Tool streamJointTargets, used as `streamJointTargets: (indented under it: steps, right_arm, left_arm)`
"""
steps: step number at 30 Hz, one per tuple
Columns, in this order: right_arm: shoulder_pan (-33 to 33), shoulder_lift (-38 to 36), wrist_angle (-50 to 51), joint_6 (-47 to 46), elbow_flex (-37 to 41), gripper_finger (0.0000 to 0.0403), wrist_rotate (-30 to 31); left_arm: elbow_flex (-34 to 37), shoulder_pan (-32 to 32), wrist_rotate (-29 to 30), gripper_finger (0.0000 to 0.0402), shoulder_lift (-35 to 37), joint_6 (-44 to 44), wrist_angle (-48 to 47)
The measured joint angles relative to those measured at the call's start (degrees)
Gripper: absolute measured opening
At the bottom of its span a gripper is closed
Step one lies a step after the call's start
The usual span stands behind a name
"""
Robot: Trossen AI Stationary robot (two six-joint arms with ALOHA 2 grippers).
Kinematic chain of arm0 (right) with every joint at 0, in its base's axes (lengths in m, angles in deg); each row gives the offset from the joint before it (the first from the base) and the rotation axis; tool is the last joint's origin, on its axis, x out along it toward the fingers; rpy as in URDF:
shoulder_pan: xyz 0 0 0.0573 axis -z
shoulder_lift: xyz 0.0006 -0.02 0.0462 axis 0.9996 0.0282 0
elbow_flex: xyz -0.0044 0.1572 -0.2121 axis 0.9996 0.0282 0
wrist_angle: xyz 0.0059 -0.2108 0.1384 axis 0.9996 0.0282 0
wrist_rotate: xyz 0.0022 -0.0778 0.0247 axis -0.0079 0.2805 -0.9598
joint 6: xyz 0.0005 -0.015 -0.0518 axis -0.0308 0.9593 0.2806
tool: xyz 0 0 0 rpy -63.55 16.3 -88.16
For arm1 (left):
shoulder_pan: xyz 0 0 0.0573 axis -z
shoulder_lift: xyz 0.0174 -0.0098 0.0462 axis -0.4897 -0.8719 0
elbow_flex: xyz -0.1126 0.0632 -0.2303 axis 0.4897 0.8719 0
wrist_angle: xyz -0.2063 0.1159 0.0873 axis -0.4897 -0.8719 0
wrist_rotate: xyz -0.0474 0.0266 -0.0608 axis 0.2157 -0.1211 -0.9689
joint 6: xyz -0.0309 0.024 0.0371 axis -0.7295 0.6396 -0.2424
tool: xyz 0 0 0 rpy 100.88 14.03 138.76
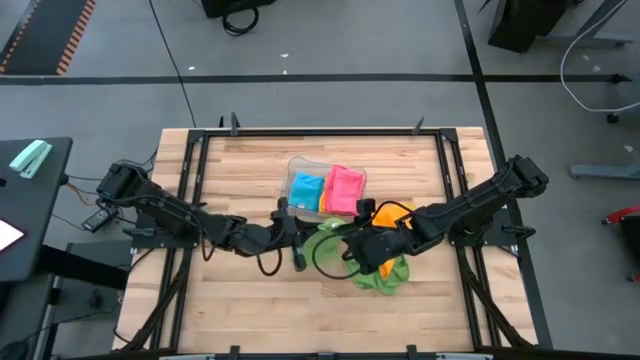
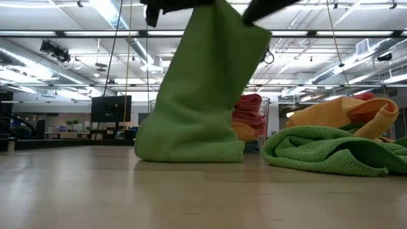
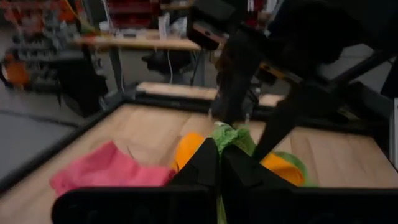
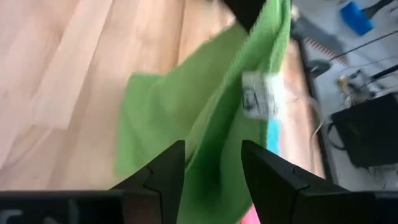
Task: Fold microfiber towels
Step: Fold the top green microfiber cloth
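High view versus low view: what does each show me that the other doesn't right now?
Only the high view shows the folded blue towel in the clear tray, and both arms meeting at table centre. Only the low view shows the lifted green towel hanging with its bottom edge resting on the table, and a second green towel crumpled beside it. Both show the orange towel and green cloth.

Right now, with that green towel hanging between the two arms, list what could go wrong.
1. The lifted green towel still drags its lower edge on the table; it may bunch instead of spreading flat.
2. The right pincer stands open around the cloth, so only the shut left pincer grips it.
3. The heaped green towel and orange towel lie close and could snag.
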Motion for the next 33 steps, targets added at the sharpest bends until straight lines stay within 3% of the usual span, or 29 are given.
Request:
streamJointTargets:
  steps: [5, 14, 18, 24, 27, 33]
  right_arm:
    - [0.0, 0.4, -1.1, -3.1, 3.5, 0.0179, -3.0]
    - [0.4, 0.5, -3.2, -11.0, 8.8, 0.0191, -5.8]
    - [-0.3, 1.2, -7.6, -10.8, 8.8, 0.0191, -6.1]
    - [-0.9, 5.4, -12.7, -11.1, 8.8, 0.0208, -3.3]
    - [-0.3, 6.3, -15.3, -13.9, 8.8, 0.0230, 1.1]
    - [-0.3, 6.3, -23.6, -14.9, 8.8, 0.0274, 5.8]
  left_arm:
    - [0.0, -0.2, 0.2, 0.0031, -0.5, -5.3, -5.4]
    - [0.0, 0.6, -1.0, 0.0009, -3.6, -8.6, -8.7]
    - [0.0, 0.7, -1.0, 0.0029, -5.7, -10.2, -9.6]
    - [0.0, 0.7, -0.9, 0.0018, -7.1, -11.6, -9.6]
    - [0.0, 0.7, -0.9, 0.0009, -7.1, -11.6, -9.6]
    - [0.0, 0.3, -0.9, 0.0024, -7.1, -11.7, -9.4]
